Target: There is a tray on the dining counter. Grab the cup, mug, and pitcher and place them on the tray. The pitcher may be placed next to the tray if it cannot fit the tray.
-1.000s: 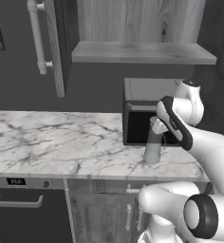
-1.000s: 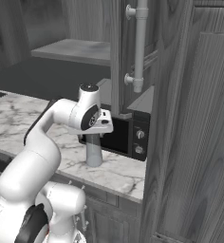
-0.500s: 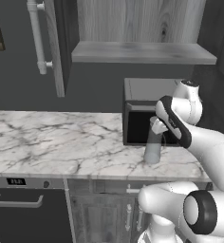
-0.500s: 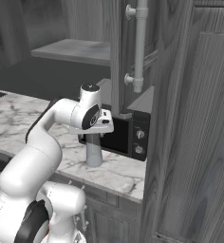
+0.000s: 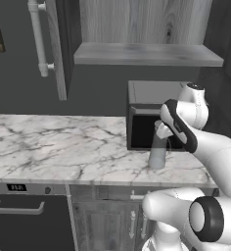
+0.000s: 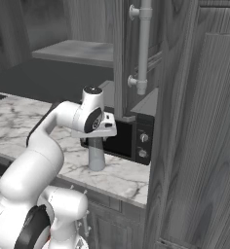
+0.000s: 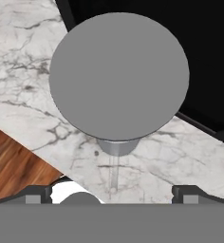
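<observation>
The pitcher (image 5: pixel 157 157) (image 6: pixel 96 158), a slim pale grey cylinder, stands upright on the marble worktop just in front of the black microwave. My gripper (image 5: pixel 161 132) (image 6: pixel 99 138) hangs beside its top, on the handle side, open, pointing straight down. In the hand view the pitcher's round grey lid (image 7: pixel 118 76) sits close by, and my gripper (image 7: pixel 116 195) has its fingertips (image 7: pixel 38 194) spread wide on either side with nothing between them. The tray, cup, mug and dining counter are out of view.
A black microwave (image 5: pixel 146 122) (image 6: pixel 131 140) stands right behind the pitcher. A grey shelf (image 5: pixel 147 54) hangs above it. The marble worktop (image 5: pixel 58 147) stretches left, with an oven (image 5: pixel 19 211) underneath. A tall wooden cabinet (image 6: pixel 200 146) walls off the right side.
</observation>
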Motion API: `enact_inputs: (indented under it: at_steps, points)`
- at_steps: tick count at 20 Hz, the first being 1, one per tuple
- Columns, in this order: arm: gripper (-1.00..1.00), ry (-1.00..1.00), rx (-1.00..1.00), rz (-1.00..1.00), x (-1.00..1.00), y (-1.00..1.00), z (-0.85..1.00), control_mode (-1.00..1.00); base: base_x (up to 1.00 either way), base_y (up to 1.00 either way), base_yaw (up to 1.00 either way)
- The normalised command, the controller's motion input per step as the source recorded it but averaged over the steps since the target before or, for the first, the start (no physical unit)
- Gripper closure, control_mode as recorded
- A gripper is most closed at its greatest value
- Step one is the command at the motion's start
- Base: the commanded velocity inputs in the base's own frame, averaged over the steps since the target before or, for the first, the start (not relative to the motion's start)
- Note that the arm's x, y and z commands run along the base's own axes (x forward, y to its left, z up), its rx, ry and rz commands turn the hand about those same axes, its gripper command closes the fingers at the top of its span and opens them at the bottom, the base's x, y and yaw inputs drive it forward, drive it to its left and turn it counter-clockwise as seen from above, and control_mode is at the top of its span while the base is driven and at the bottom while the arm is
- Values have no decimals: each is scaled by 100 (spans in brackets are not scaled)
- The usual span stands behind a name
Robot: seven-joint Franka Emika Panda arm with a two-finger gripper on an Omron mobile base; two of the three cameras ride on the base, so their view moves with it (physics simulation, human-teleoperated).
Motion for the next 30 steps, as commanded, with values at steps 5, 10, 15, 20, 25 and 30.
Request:
enact_inputs:
  at_steps: [5, 10, 15, 20, 25, 30]
  points:
    - [-100, 0, 0, 0, 0, 0, -11, -100, 0, 0, 0]
    - [-100, 0, 0, 0, 0, 0, -14, -100, 0, 0, 0]
    - [-100, 0, 0, 0, 0, 0, -16, -100, 0, 0, 0]
    - [-100, 0, 0, 0, 0, 0, -17, -100, 0, 0, 0]
    - [-100, 0, 0, 0, 0, 0, -13, -100, 0, 0, 0]
    - [-100, 0, 0, 0, 0, 0, -10, -100, 0, 0, 0]
